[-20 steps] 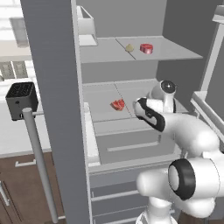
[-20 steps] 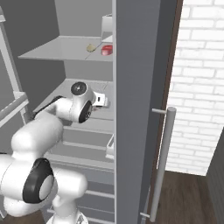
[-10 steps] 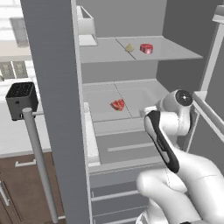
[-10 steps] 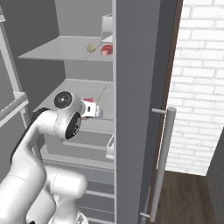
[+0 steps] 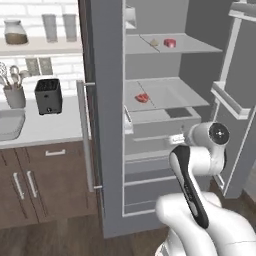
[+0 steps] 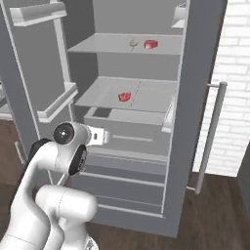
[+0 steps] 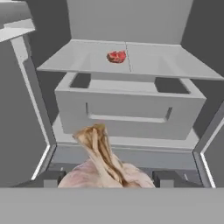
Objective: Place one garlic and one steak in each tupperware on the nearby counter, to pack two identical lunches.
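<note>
A whitish-pink garlic (image 7: 105, 168) with a tan papery stalk sits between the fingertips of my gripper (image 7: 111, 178), which is shut on it in front of the open fridge, level with its drawer. My gripper (image 5: 177, 139) hangs just outside the fridge, below the middle shelf (image 6: 99, 136). One steak (image 5: 142, 98) (image 6: 125, 96) (image 7: 116, 56) lies on that middle shelf. Another steak (image 5: 170, 43) (image 6: 150, 44) lies on the top shelf beside a tan garlic (image 5: 154, 43) (image 6: 132, 43). The counter (image 5: 45, 129) runs to the left of the fridge. One tupperware is partly in view.
A black toaster (image 5: 48, 96), a utensil pot (image 5: 15, 95) and a tupperware (image 5: 9, 125) are on the counter. The fridge's left door with its bar handle (image 5: 86, 135) stands between counter and shelves. Door bins (image 5: 229, 99) hang on the right. A grey drawer (image 7: 127, 109) faces the hand.
The whole picture has shifted, so the base has moved and more counter shows at left. The arm has drawn back and down from the middle shelf, with the garlic still held.
</note>
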